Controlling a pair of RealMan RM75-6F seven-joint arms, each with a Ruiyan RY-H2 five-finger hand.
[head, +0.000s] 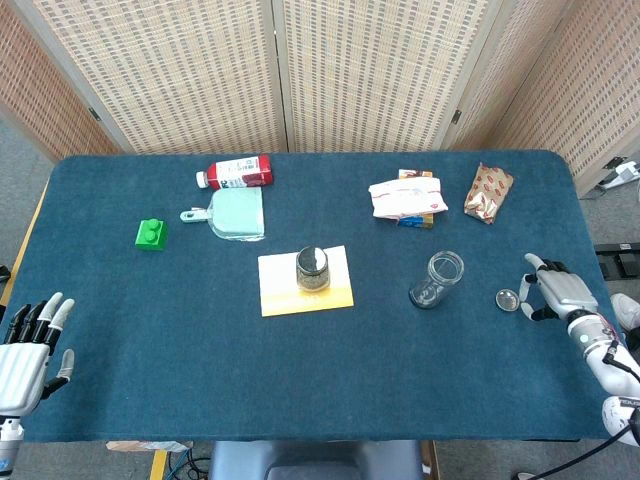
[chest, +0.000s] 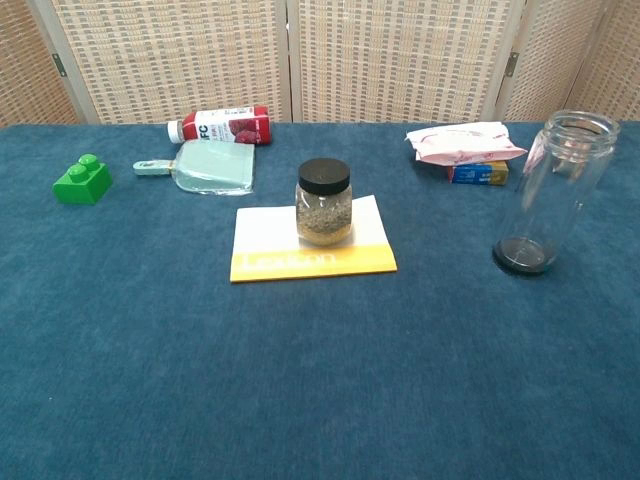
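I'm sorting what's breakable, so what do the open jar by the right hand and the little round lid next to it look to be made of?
The open jar looks like clear, glossy glass: the cloth and packets show through it, though clear plastic is possible. The round lid, lying just off the right hand, looks like clear or silvery plastic or metal; it is too small to tell.

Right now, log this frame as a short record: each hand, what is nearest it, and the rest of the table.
left hand: open, fingers apart, at the near left table edge, holding nothing
right hand: open, beside the lid, contact unclear
open jar: upright, lidless, empty
capped jar: upright on the yellow-white card
far side: bottle, scoop, green block, packets
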